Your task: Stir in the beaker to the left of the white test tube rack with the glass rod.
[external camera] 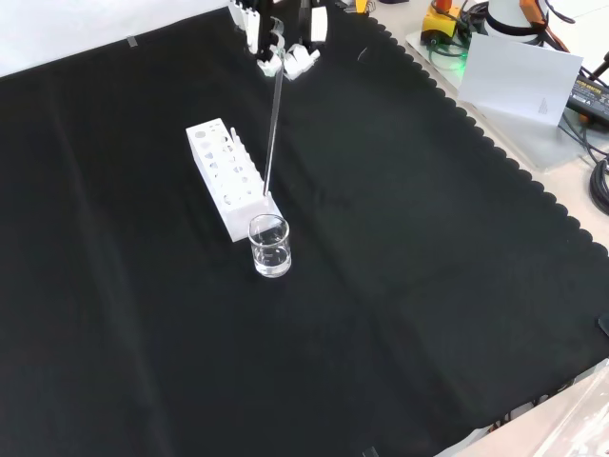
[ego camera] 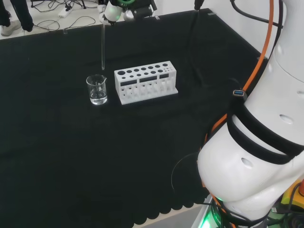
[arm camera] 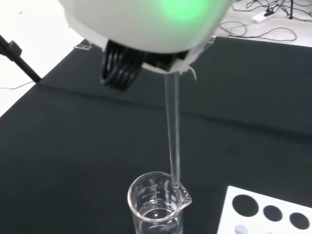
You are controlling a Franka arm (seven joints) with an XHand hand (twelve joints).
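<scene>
You have the hand [external camera: 284,52] up near the far edge of the bench [external camera: 428,286] in the front view, its fingers curled round the top of the glass rod [external camera: 272,129], which hangs nearly upright beneath it. In the wrist view the rod's lower tip only overlaps the beaker's rim beside the spout; it is still in the air above the beaker, not inside. The beaker [ego camera: 97,90] stands out on the middle of the black cloth, well away from every edge, just beside the left end of the white test tube rack [ego camera: 145,81] in the head view, and holds a little clear liquid at the bottom.
</scene>
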